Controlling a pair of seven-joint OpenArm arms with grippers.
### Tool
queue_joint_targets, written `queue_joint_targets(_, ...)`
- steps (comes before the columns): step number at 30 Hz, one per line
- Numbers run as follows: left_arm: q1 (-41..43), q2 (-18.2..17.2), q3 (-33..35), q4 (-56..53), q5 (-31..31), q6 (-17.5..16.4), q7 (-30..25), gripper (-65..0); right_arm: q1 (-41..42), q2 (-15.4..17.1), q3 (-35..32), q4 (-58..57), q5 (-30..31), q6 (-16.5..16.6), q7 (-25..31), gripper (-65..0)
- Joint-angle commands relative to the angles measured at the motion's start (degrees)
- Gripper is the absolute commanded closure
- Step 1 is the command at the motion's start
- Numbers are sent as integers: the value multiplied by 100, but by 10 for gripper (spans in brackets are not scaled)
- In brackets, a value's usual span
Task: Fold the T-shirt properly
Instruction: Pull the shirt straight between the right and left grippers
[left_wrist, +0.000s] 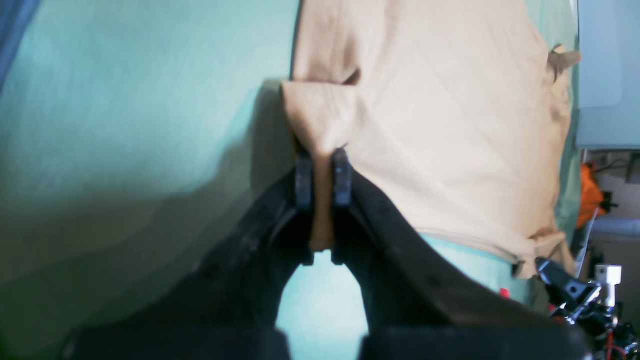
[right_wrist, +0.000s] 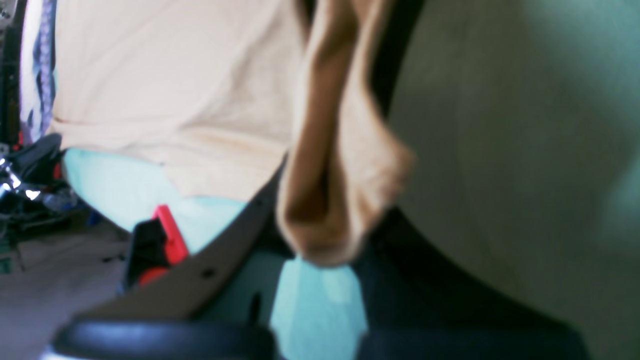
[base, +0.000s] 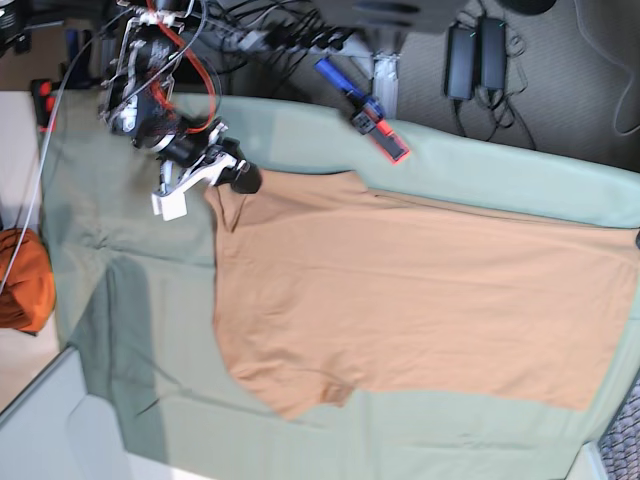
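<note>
Base view, one T-shirt (base: 420, 290), two pincers gripping it

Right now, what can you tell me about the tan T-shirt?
The T-shirt is plain tan, soft-looking cloth, lightly creased. It lies spread mostly flat on the green table cloth, one short sleeve sticking out at its lower edge in the base view. The left end effector pinches a bunched edge, and the right end effector grips another fold.
</note>
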Motion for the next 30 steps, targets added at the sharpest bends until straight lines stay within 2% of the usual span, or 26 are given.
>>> queue_joint_targets(1, 28, -205, -44, 66, 11, -67, 85, 0, -26, 114, 35, 153, 7, 713, -11, 0)
queue_joint_targets(4, 175, -208, -44, 162, -188, -67, 225, 0, -192, 168, 57, 374, 7, 713, -35, 0)
queue_joint_targets(16, 973, -234, -44, 1384, -179, -67, 232, 0, -761, 330, 208, 942, 0, 713, -35, 0)
queue_joint_targets(24, 977, -234, -44, 1399, -13, -67, 232, 0, -758, 328, 243, 942, -37, 713, -35, 0)
queue_joint_targets(30, 1001, -234, -44, 1399, 22, -67, 240, -6, -758, 328, 240, 942, -369, 710, -35, 0)
